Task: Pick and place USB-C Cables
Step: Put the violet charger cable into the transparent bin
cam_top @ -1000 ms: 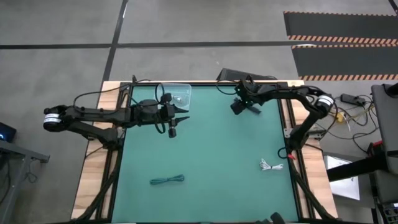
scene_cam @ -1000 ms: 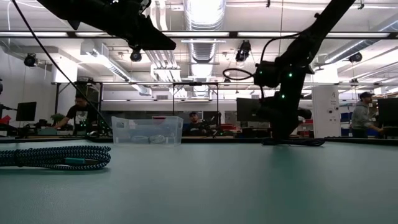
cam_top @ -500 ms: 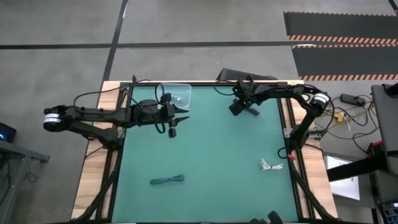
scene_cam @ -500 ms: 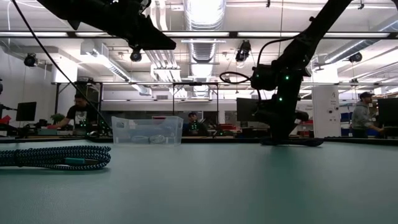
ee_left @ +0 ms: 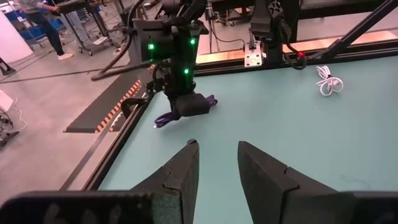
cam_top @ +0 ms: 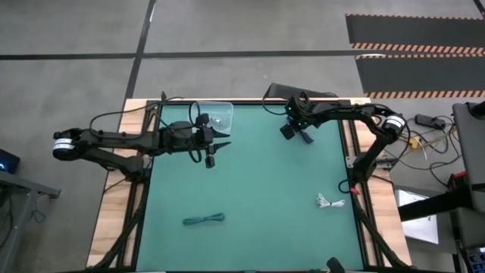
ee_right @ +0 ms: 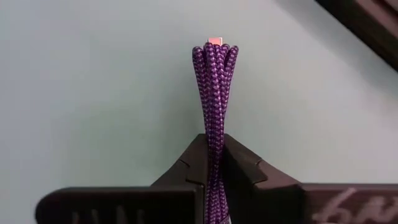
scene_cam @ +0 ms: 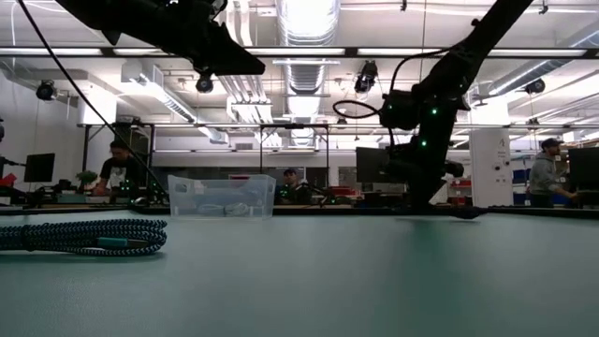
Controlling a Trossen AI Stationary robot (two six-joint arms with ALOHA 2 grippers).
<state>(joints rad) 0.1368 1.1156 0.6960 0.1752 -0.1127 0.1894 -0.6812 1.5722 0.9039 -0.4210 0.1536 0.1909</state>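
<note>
The right gripper was closed on a purple braided cable, the bundle pinched between its two dark fingers, with a small pale connector end showing at the far tip of the bundle. In the high view this gripper stood near the far right part of the green table, and from the left wrist view the purple cable lay on the mat under that gripper. The left gripper hovered with its fingers apart and nothing between them, beside a clear plastic bin at the far edge of the table. A dark teal-green cable lay alone near the front edge, well apart from both arms; in the low view its braided coil was close to the camera. A white cable lay near the right edge of the table. Some pale lettering showed at the corner of the right gripper's body, but I could not read it.
</note>
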